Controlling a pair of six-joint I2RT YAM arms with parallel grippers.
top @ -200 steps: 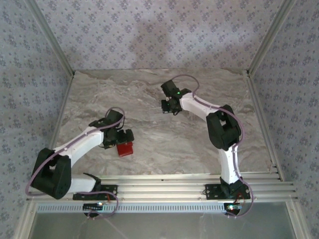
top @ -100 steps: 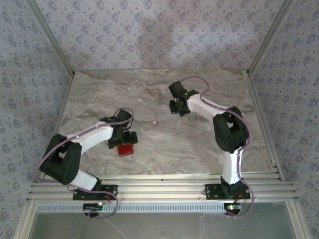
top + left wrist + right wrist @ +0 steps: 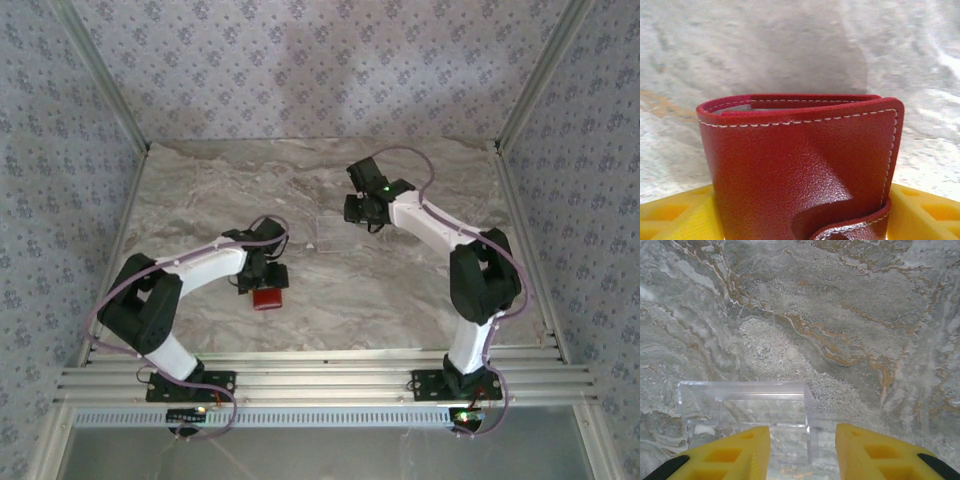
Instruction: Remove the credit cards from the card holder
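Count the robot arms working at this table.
2. The left arm grips the red wallet near the front; the right arm holds its gripper over the clear tray further back.

tray [image 3: 333, 233]: clear plastic, lying flat mid-counter, well apart from every edge | counter [image 3: 200, 190]: grey marbled, carrying it

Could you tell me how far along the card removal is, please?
Done: nothing evident; the clear plastic tray on the marble table holds no card that I can see. In hand: the left gripper clasps the folded red leather wallet; the right gripper hovers open over the tray. Left: opening the wallet and pulling out the cards.
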